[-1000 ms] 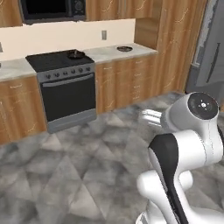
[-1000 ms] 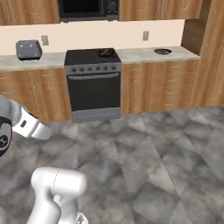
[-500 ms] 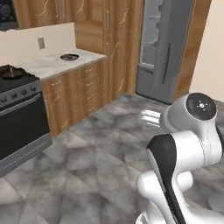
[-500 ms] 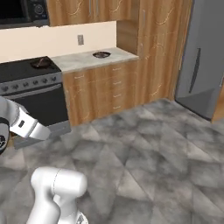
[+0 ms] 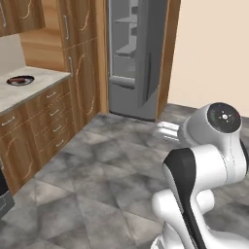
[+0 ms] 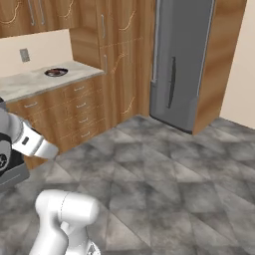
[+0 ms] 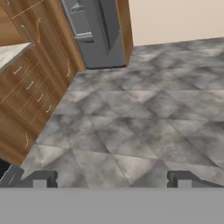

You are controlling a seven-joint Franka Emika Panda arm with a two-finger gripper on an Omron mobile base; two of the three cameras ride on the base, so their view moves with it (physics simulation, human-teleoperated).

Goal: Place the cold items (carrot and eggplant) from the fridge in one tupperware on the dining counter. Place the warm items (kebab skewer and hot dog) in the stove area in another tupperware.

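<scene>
The grey fridge stands at the far end of the room, set into tall wooden cabinetry, its door open, so its inner shelves are in sight. The gripper hangs over bare grey tiled floor with its two dark fingertips spread wide and nothing between them. On the marble counter to the left sits a small dark dish, too small and blurred for me to tell what it is, and the counter is cut off at the frame's edge.
</scene>
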